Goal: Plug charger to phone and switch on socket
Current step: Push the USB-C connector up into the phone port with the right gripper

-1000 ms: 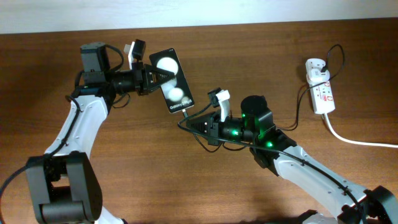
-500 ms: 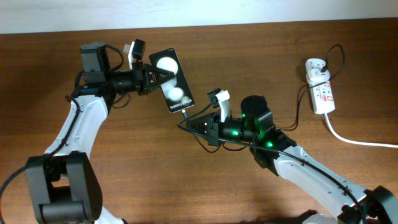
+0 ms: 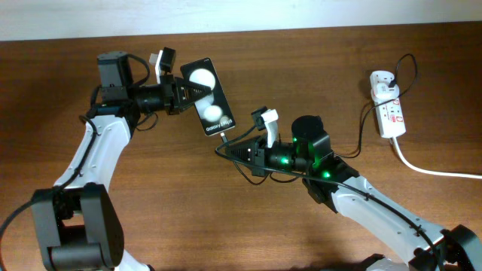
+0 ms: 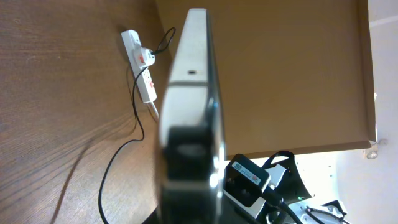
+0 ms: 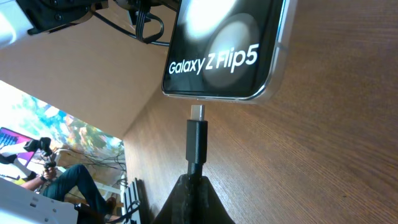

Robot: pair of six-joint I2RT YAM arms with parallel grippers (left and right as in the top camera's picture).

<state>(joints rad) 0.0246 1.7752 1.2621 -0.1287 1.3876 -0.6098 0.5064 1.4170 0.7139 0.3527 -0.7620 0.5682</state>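
The phone point(image 3: 208, 98) is a black slab with two white discs, lettered "Galaxy Z Flip5" point(image 5: 214, 59). My left gripper point(image 3: 183, 92) is shut on its left long side; in the left wrist view the phone point(image 4: 193, 93) shows edge-on. My right gripper point(image 3: 235, 150) is shut on the charger's black plug point(image 5: 197, 140). Its metal tip is just short of the port in the phone's bottom edge, with metal still showing. The black cable point(image 3: 361, 132) runs to the white adapter point(image 3: 382, 80) on the white power strip, the socket point(image 3: 390, 111), at the far right.
The strip's thick white cord point(image 3: 433, 170) runs off the right edge. The strip also shows far off in the left wrist view point(image 4: 143, 65). A loop of black cable point(image 3: 241, 169) lies on the wooden table under my right gripper.
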